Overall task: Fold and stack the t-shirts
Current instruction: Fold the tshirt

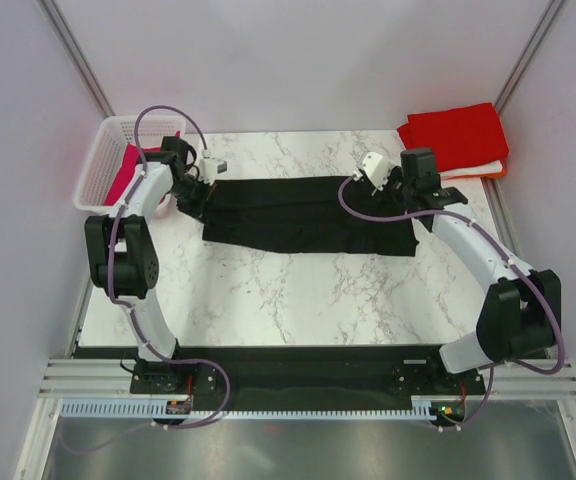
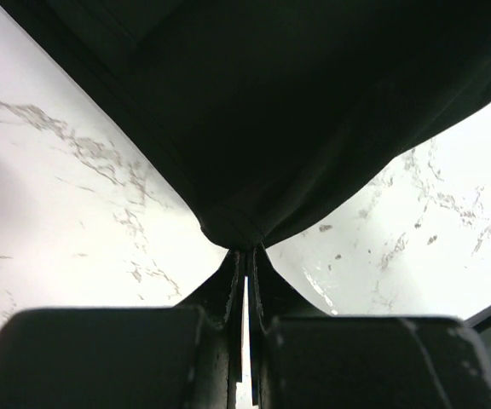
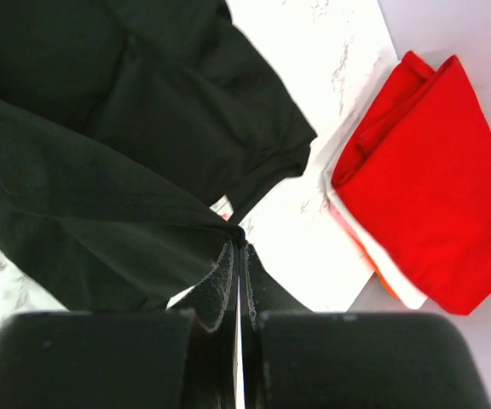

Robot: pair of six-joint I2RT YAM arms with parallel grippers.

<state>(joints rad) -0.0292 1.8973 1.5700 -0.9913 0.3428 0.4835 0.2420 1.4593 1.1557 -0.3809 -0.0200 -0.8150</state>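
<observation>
A black shirt [image 1: 308, 215], judged light, limp and prone to sag, is stretched from nine to three o'clock across the table [image 1: 298, 290], its ends, likely the surest hold, pinched in the fully closed left gripper [image 2: 247, 249] and right gripper [image 3: 239, 232]; folded shirts [image 1: 455, 137] are stacked at two o'clock.

No readable text, label, brand, number or sign in any view (all three alike).

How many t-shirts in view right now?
5: black spread mid-table; red, white, orange stacked at the far right corner; magenta in the basket. More may be hidden under it.
</observation>
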